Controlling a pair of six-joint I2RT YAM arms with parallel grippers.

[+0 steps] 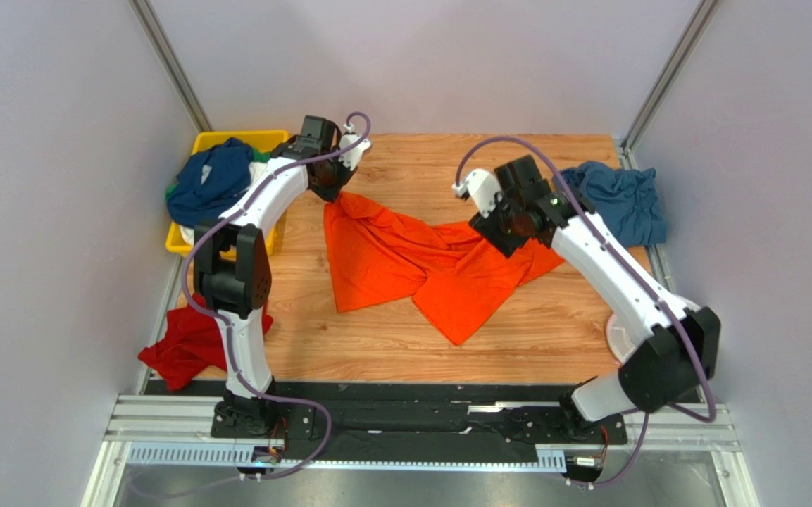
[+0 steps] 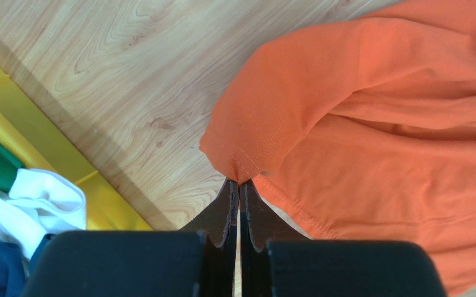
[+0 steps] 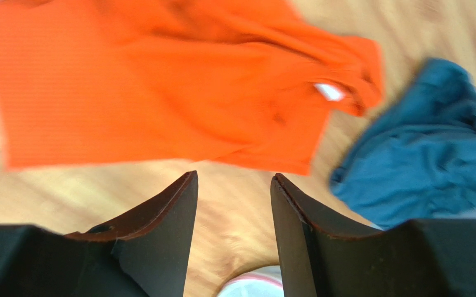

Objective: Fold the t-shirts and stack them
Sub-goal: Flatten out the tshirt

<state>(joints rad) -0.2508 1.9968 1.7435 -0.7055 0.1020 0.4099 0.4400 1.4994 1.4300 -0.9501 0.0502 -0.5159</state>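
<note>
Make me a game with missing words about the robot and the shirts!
The left gripper pinches a t-shirt coloured ____.
The right gripper is not shut but ____.
The navy t-shirt lies in a tray coloured ____.
Missing words: orange, open, yellow.

Orange t-shirt [image 1: 399, 259], rumpled, partly spread
</note>
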